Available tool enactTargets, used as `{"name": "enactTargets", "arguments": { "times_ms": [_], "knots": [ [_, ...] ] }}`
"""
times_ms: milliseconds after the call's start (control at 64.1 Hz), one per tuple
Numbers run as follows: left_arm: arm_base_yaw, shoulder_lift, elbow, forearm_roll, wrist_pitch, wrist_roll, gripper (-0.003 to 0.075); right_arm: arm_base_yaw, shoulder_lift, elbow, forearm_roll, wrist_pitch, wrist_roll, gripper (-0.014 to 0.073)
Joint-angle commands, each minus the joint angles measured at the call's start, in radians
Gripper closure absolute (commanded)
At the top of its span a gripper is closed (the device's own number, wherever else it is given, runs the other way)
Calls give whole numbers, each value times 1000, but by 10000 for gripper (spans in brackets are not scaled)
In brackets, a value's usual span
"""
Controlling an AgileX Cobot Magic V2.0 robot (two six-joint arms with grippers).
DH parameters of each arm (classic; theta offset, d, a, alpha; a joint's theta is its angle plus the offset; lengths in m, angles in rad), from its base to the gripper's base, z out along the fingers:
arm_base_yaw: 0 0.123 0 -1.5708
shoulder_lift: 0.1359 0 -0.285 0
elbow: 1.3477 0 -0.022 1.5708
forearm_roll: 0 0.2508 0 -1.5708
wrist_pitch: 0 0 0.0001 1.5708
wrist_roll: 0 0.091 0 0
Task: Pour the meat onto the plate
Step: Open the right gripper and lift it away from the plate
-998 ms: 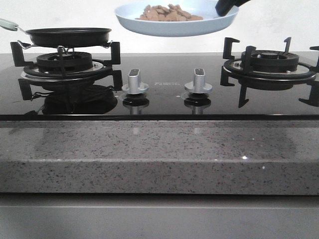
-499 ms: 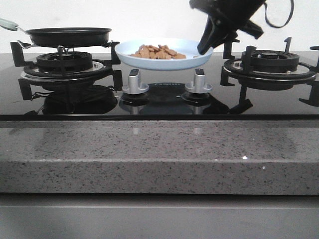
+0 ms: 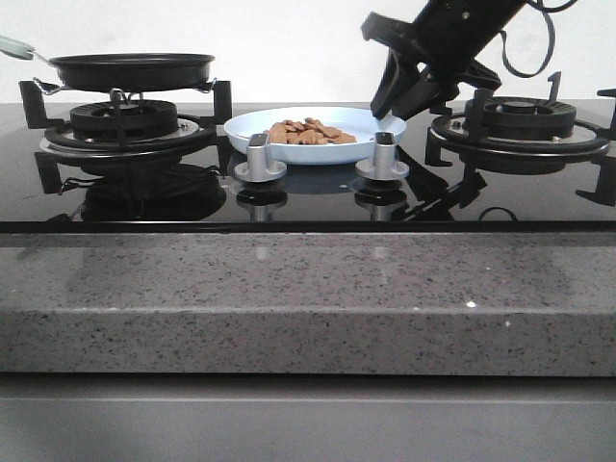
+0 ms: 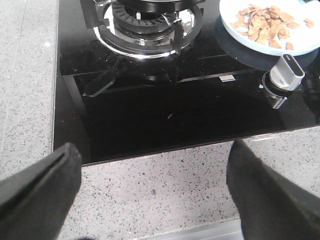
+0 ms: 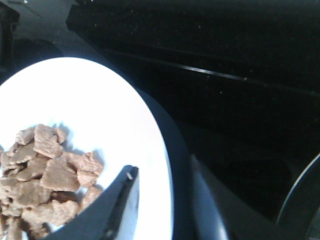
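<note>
The pale-blue plate [image 3: 245,125] rests on the black glass hob between the two burners, behind the knobs. The meat [image 3: 308,132] is a loose heap of tan pieces on it. My right gripper [image 3: 399,106] reaches down from the upper right to the plate's right rim. In the right wrist view the gripper [image 5: 162,182] is opening at the rim of the plate [image 5: 90,100], one finger inside near the meat [image 5: 40,175], the other outside. My left gripper [image 4: 152,165] is open and empty over the speckled counter's front strip. The plate [image 4: 235,32] and the meat [image 4: 262,25] also show there.
A black frying pan [image 3: 135,67] sits on the left burner. The right burner [image 3: 520,120] has bare black pan supports. Two silver knobs [image 3: 260,159] [image 3: 382,157] stand in front of the plate. A speckled grey counter [image 3: 308,308] runs along the front.
My right gripper has lowered the plate with the meat from high in the air down onto the hob between the burners. The pan has not moved.
</note>
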State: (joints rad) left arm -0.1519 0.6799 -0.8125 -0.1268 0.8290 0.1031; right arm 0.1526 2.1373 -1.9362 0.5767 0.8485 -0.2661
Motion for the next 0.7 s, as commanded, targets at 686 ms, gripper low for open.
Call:
{"name": "enactTargets", "arguments": {
  "times_ms": [686],
  "knots": [
    [-7, -1, -27, -10, -71, -11, 134, -2, -937, 703, -214, -169, -5, 272]
  ]
}}
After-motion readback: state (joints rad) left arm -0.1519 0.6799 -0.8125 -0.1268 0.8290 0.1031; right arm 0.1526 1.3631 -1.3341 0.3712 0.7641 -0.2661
